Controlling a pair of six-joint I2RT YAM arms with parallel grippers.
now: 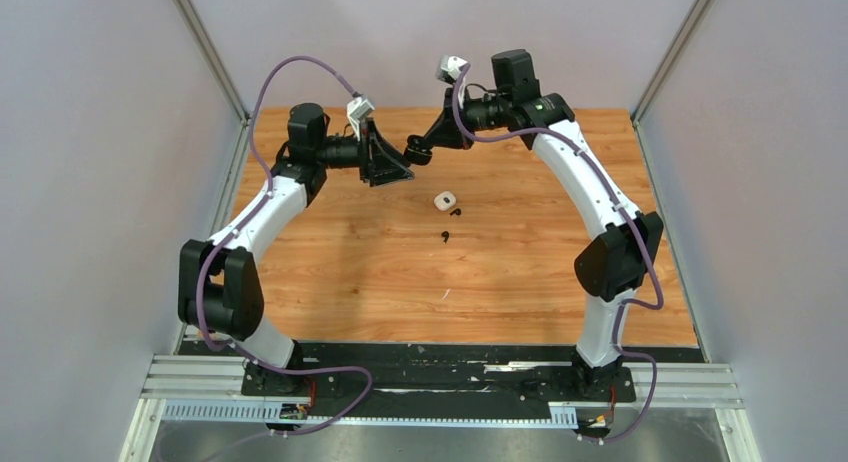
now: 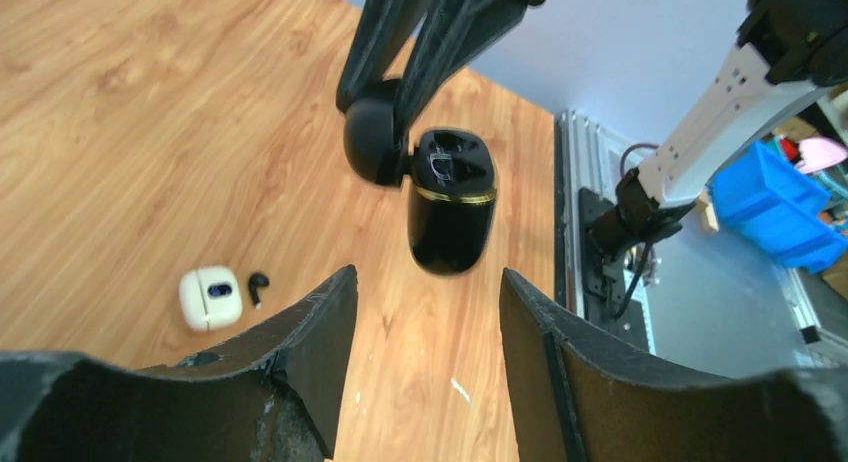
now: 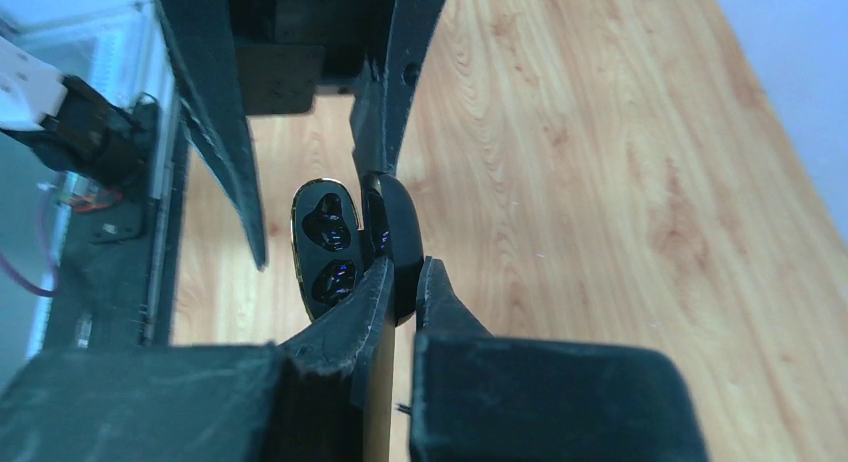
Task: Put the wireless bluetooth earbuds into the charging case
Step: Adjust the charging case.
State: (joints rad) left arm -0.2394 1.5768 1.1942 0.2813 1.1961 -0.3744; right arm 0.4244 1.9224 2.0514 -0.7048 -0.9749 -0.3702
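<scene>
Staging step, I'd say: right hand [image 3: 405, 272] is pinched on the flipped-open lid of the black charging case [image 2: 452, 202], aloft at the far middle. Left hand [image 2: 428, 277] is half-wide and holds nothing. Next calls for a steady case and a fine pinch. Two black earbuds [image 1: 456, 212] lie on the surface [image 1: 330, 252] near the white case [image 1: 445, 199] — tiny, stemmed, glossy.

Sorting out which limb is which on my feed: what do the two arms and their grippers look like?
The left arm and right arm match: white curved shells, black joint housings, a purple cable looping along each, a white-grey camera block at each wrist. The left gripper and right gripper are black, each with two wedge-shaped fingers with scuffed edges. No readable markings.
</scene>
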